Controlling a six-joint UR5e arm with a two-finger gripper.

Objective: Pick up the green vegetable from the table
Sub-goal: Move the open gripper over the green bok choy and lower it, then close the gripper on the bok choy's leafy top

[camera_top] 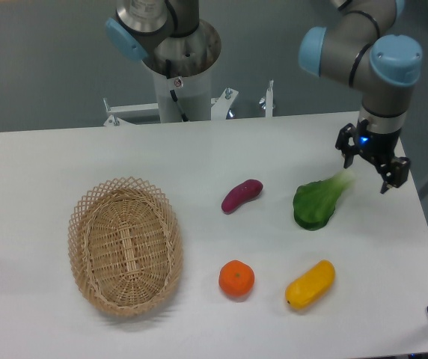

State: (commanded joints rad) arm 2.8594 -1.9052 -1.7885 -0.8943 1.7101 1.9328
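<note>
From the fixed camera we judge the glossy dark-green toy leafy vegetable with a pale stem [319, 200] light, stiff and somewhat slippery, best gripped across its narrow stem. It lies on the flat white counter [199, 157], right of centre. The black two-finger end effector [373, 167] hangs released just beside the stem tip.

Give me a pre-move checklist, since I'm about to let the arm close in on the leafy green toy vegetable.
1. Two-finger gripper open: ok, fingers spread.
2. Gripper empty: ok.
3. Dark green leafy vegetable with pale stem lying free on the white table: ok.
4. Gripper centred over it: not ok, it sits right of the stem tip.
5. Purple sweet potato and yellow oblong fruit clear of it: ok.
6. Gripper height above table: cannot tell.
</note>
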